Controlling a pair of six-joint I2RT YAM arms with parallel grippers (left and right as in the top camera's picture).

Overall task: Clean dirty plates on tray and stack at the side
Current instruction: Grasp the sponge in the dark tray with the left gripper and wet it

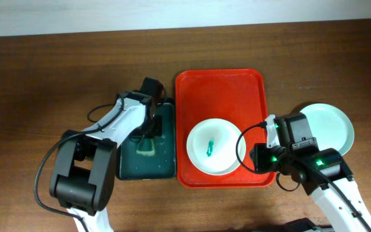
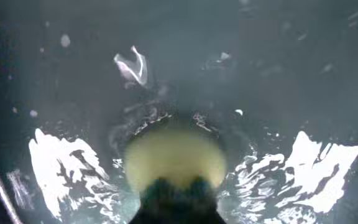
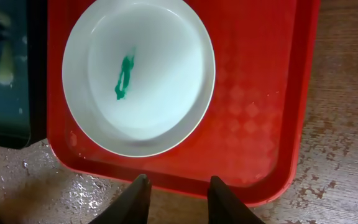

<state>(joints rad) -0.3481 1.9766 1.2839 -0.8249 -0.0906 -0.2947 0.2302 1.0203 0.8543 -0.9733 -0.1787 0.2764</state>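
From where I stood, the red tray (image 1: pixel 250 80) lay in the middle of the wooden table (image 1: pixel 44 77). One white plate (image 1: pixel 227 162) sat in its near half, with a teal-green smear (image 1: pixel 210 148) close to the plate's centre.

A second plate, pale mint (image 1: pixel 335 125) and with no mark that I could see, rested on the bare table just right of the tray. The right arm partly covered it.

The right gripper (image 3: pixel 179 199) hung over the tray's near rim. Its two dark fingers (image 3: pixel 137 200) stood apart with nothing between them, and the white plate lay a little beyond the tips.

Left of the red tray, touching or nearly touching it, was a dark green tray (image 1: pixel 165 162) whose bottom was wet and glistening. A yellowish sponge (image 1: pixel 147 148) lay in it. The left gripper (image 1: pixel 148 132) was down inside this tray, right at the sponge. In its own wrist camera the sponge was a blur against dark finger shapes, and I could not tell whether the claw was clamped on it or merely pressed against it.

The tabletop by the red tray's near-left corner looked wet.
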